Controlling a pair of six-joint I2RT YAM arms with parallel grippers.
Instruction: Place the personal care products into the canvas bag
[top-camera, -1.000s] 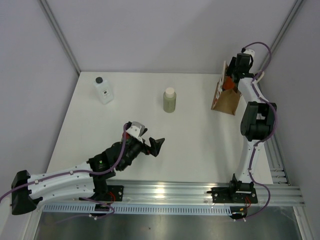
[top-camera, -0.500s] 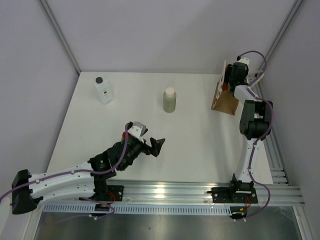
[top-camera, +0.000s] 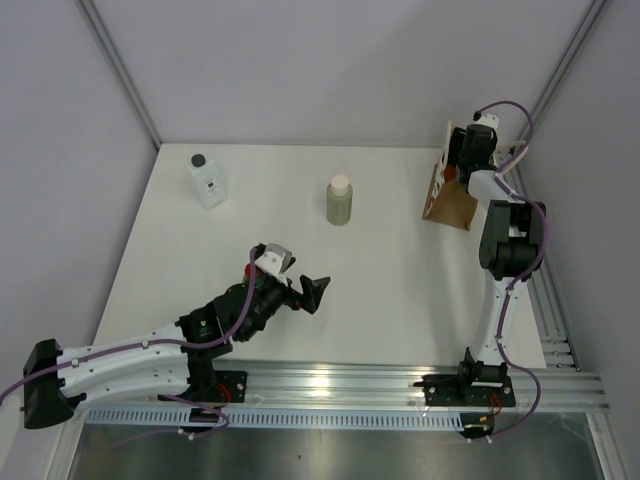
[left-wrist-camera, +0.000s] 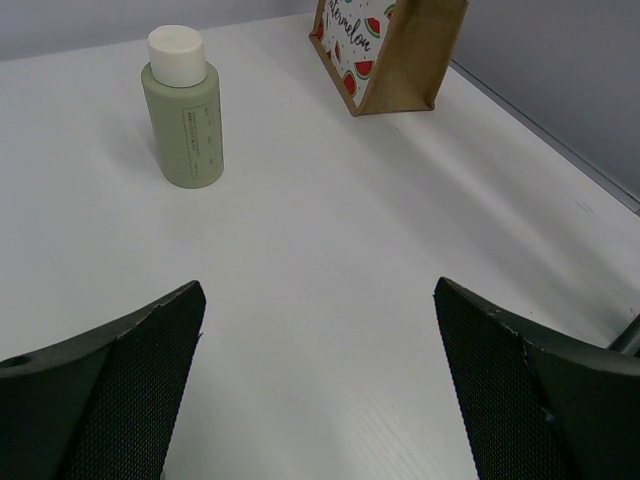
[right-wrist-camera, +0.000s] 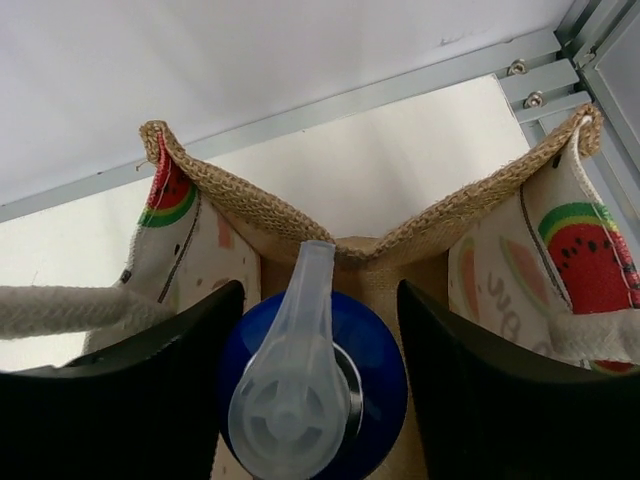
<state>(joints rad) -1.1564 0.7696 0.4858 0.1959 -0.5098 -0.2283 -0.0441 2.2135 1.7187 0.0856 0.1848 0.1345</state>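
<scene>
1. Two bottles stand on the bench (left-wrist-camera: 330, 230): the clear bottle (top-camera: 207, 181) far left, the olive-green bottle (left-wrist-camera: 183, 120) mid-bench.
2. The right fingers (right-wrist-camera: 140, 400) are opening around the blue-capped bottle (right-wrist-camera: 372, 352) inside the canvas bag (right-wrist-camera: 250, 215).
3. The left fingers (left-wrist-camera: 120, 385) are spread wide over the bench.

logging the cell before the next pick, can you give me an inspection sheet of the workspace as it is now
surface: white table, no spills seen
job's things: clear square bottle and olive-green bottle upright on the table; blue-capped bottle inside the canvas bag mouth
clutter: nothing seen
claws: left claw open, empty; right claw opening around the blue-capped bottle
cables: purple cables along both arms
surroundings: grey walls, metal rail at the near edge
</scene>
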